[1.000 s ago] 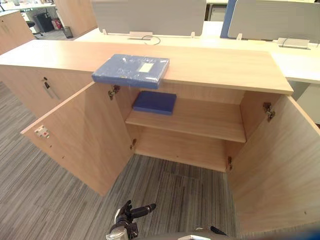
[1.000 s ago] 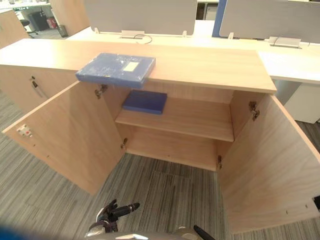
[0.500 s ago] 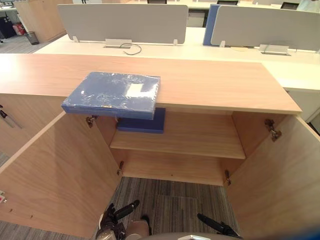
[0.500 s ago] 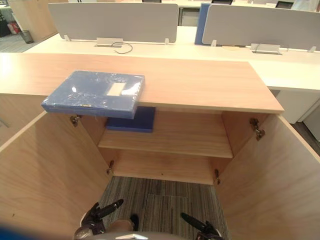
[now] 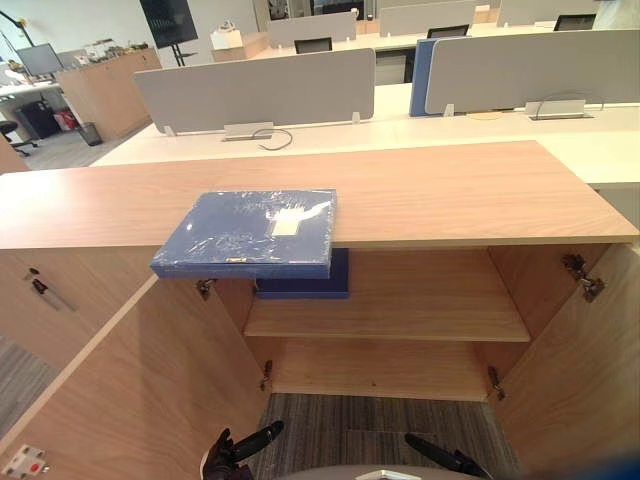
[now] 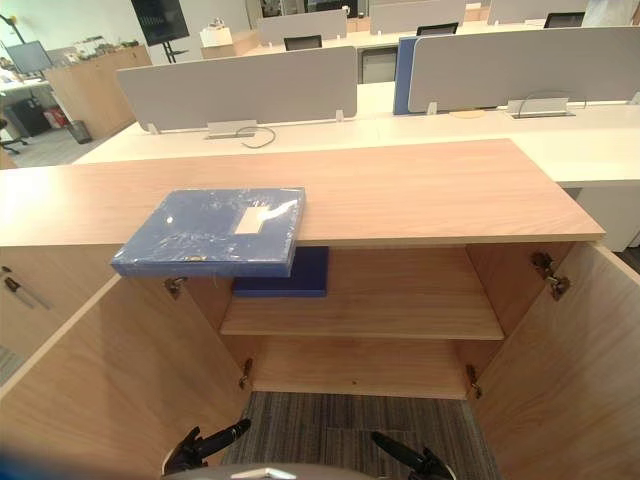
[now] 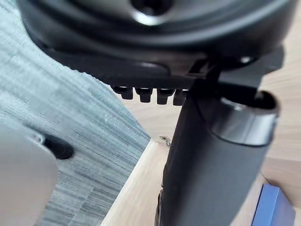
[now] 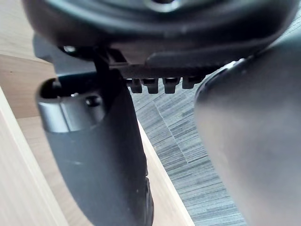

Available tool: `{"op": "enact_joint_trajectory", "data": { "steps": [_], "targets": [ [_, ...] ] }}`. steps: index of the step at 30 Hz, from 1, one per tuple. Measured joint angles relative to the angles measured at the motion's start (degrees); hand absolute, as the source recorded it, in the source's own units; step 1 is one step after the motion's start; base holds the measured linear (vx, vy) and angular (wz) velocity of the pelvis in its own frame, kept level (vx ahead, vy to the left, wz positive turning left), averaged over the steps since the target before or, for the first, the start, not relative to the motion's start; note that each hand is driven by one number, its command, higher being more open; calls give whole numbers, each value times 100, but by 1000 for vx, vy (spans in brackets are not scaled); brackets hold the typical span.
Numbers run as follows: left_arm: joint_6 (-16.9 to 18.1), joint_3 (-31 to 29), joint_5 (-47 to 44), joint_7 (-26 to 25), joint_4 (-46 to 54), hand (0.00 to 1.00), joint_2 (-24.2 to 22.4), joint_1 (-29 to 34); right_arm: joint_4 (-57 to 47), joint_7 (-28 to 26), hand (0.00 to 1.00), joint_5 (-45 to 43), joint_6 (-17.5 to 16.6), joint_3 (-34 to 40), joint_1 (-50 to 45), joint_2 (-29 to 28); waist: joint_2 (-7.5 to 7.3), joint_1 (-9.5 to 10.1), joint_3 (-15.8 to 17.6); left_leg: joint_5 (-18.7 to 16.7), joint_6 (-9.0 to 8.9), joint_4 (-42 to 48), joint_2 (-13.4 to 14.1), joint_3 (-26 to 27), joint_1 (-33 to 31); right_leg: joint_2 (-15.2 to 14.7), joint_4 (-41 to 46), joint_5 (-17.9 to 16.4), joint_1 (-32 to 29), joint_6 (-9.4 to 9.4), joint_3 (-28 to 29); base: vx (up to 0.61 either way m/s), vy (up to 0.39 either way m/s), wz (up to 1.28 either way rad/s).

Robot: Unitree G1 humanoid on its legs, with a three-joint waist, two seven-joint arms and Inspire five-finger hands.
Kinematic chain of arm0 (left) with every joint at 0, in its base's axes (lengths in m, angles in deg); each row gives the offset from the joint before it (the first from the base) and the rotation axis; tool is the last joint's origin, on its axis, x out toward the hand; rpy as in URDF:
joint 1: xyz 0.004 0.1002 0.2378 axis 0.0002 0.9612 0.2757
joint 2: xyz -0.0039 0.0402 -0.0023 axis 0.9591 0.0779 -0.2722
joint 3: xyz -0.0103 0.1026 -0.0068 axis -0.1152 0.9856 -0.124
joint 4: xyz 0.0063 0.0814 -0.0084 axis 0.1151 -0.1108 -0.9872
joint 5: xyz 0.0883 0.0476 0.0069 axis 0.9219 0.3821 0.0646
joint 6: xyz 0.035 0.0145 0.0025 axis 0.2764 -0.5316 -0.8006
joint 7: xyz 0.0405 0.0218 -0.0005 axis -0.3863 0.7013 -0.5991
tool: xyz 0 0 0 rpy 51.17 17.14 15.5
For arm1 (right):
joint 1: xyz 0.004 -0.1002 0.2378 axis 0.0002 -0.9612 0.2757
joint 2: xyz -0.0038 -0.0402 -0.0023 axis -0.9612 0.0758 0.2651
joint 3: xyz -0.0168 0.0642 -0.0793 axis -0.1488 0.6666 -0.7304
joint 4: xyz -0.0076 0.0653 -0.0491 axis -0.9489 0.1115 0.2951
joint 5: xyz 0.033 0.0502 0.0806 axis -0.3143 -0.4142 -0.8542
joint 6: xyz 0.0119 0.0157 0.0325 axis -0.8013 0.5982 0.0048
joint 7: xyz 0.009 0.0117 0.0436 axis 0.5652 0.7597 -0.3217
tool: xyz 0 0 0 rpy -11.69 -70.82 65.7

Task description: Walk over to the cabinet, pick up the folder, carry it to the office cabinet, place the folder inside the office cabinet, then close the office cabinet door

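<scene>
Pinch stiff, film-slick, probably light folder (image 5: pixel 250 232) at edge overhanging cabinet top (image 5: pixel 450 190), using left hand (image 5: pixel 228 460) and right hand (image 5: pixel 445 460), both apparently slack, empty.

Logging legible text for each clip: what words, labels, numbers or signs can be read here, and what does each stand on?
No text here can be read.
Pale rectangular label on the blue plastic-wrapped folder lying on the wooden cabinet top: print too small to read.
Small white and red sticker on the open left wooden cabinet door: too blurred to read.
Dark blue folder on the upper shelf: no print visible.
</scene>
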Motion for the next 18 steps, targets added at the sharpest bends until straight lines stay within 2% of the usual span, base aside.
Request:
{"op": "enact_joint_trajectory", "data": {
  "steps": [1, 2, 3, 4, 7, 10, 14, 18],
  "targets": [
    [-36, 58, -289, 56, 103, 100, 21, 36, 6, 2, 100, 6, 3, -37, 13, -4, -16, -12, 13, -23, -52, 40, 83, -107, -18, 217, -581, -4, 15, 32, 97, -52, -121, 68],
    [-84, 90, -623, 99, 637, 100, 128, 319, 3, -4, 100, 31, 3, -204, -34, -63, -207, -17, 8, -29, -198, 48, 41, -283, -90, 296, -1475, 361, 128, 67, 32, -12, -199, 76],
    [-113, 100, -857, 110, 953, 100, 71, 504, 4, -2, 100, 95, 6, -225, -77, -39, -238, -2, -89, -11, -306, 7, 105, -420, -91, 374, -1681, 398, 183, 20, -106, 58, -247, 63],
    [-121, 71, -1092, 114, 1319, 100, -35, 688, 6, 14, 100, 107, 3, -258, -122, 0, -184, 104, -173, 74, -367, -91, 244, -448, -118, 512, -1855, 465, 198, -26, -155, 105, -242, 29],
    [-139, -33, -1667, 114, 2473, 100, -254, 1089, -104, 5, 100, 110, 27, -715, -111, 52, -53, 211, -236, 146, -530, -316, 549, -472, -195, 887, -2457, 699, 301, -180, -246, 80, -213, 2],
    [-112, -87, -1815, 124, 3671, 100, -253, 1163, -111, 3, 100, 117, 30, -1023, -110, 7, -110, 294, -249, 150, -616, -452, 687, -568, -158, 1076, -2818, 790, 526, -248, -368, 106, -148, 12],
    [-34, -104, -1865, 141, 4780, 100, -186, 1182, -110, 4, 100, 120, 31, -1127, -106, -54, -146, 397, -268, 127, -646, -456, 709, -546, -26, 1113, -2890, 793, 732, -245, -387, 124, -75, 10],
    [15, -135, -1842, 250, 5920, 100, 113, 1405, -109, -14, 100, 141, 47, -1116, -112, -76, -163, 458, -290, 77, -695, -449, 755, -534, 62, 1141, -2887, 794, 868, -242, -384, 75, -54, 11]
  ]
}}
